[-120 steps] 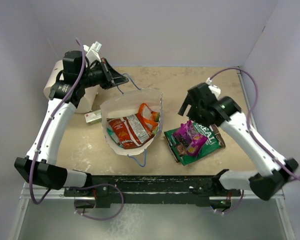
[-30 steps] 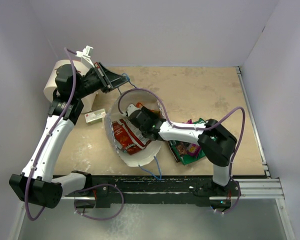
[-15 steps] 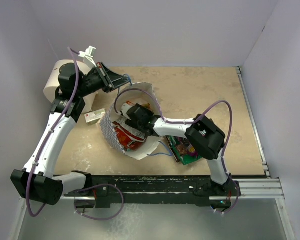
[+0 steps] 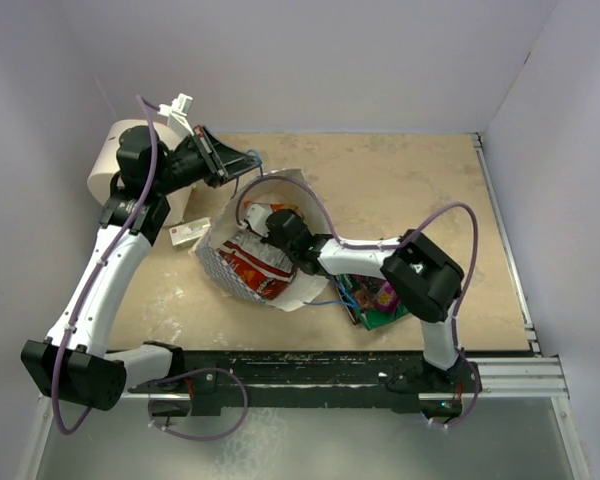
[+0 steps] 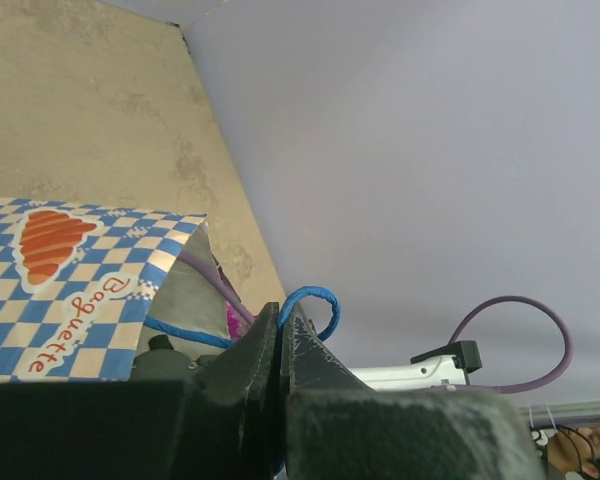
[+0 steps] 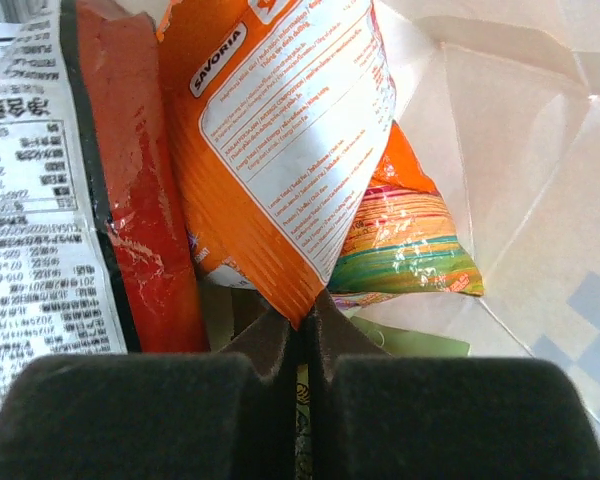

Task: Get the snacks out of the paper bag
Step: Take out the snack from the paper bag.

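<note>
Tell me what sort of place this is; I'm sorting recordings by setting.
Probably a lab test cell: two robot arms bolted on a rail at the near edge of the table, plain lavender walls boxing it in, and a paper bag of snack packets.

From above, the right gripper's fingertips cannot be seen: its black body, inside the paper bag (image 4: pixel 212 266), covers them. That arm's elbow hides part of the green packet (image 4: pixel 368 314) and the magenta packet (image 4: pixel 387 296).

In the right wrist view the red packet (image 6: pixel 140 200) and the orange packet (image 6: pixel 280 130) run off the top edge. The orange packet's lower corner vanishes between the pinched fingers, and a striped packet (image 6: pixel 410 240) lies half behind it.

In the left wrist view the cord handle (image 5: pixel 315 298) drops out of sight between the closed fingers of the left gripper (image 5: pixel 280 322) — and the bag runs off the left edge.
</note>
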`<control>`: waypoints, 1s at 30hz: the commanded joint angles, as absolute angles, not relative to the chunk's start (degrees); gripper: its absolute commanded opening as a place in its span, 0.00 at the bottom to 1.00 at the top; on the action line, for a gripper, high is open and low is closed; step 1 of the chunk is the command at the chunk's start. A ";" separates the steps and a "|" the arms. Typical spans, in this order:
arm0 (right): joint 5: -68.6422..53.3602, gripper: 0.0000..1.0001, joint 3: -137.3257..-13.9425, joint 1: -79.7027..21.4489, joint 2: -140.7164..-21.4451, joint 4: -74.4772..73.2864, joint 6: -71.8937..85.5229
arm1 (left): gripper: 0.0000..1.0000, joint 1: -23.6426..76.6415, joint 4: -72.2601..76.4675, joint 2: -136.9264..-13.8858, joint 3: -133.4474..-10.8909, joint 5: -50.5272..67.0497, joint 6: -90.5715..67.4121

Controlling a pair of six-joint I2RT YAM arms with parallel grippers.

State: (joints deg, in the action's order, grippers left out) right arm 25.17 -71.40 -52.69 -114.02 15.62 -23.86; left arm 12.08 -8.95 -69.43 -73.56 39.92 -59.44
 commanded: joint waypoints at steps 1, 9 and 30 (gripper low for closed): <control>17.93 0.00 -68.32 -52.68 -103.21 20.50 -23.69 | 0.00 12.30 -7.52 -69.33 -76.86 39.28 -59.11; 8.64 0.00 -66.38 -54.49 -90.87 13.12 -18.20 | 0.00 12.22 -7.41 -70.76 -77.69 38.61 -58.71; 10.90 0.00 -78.56 -54.93 -61.43 -25.01 -4.96 | 0.00 12.22 -12.71 -72.40 -78.94 34.14 -56.13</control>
